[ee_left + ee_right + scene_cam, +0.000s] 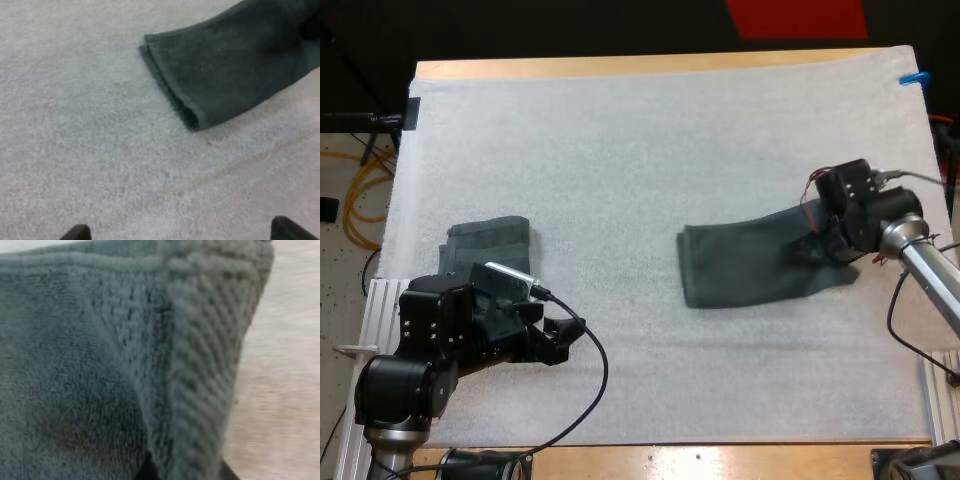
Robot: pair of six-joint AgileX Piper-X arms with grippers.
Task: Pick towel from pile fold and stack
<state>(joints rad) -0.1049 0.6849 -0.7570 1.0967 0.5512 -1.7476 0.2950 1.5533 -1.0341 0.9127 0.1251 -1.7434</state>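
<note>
The surface here is a white mat [620, 150] covering nearly the whole wooden desk [620, 66], with dark room beyond. A dark grey-green long towel [750, 262] lies on the mat with its right end lifted, and everything else is easiest to place off that. The right gripper [812, 248] is at the long towel's right end, fingers pinched onto it, so that end bunches up a bit. Well off to the long towel's left sits a second towel [490, 240]. It looks folded, but the left arm covers its near side, so I can't say how neatly. The left gripper [558, 342] hovers over bare mat short of the long towel's hemmed left end, fingers [77, 233] spread wide with nothing in them. In the right wrist view the weave sits right against the camera and mostly hides the fingertips
</note>
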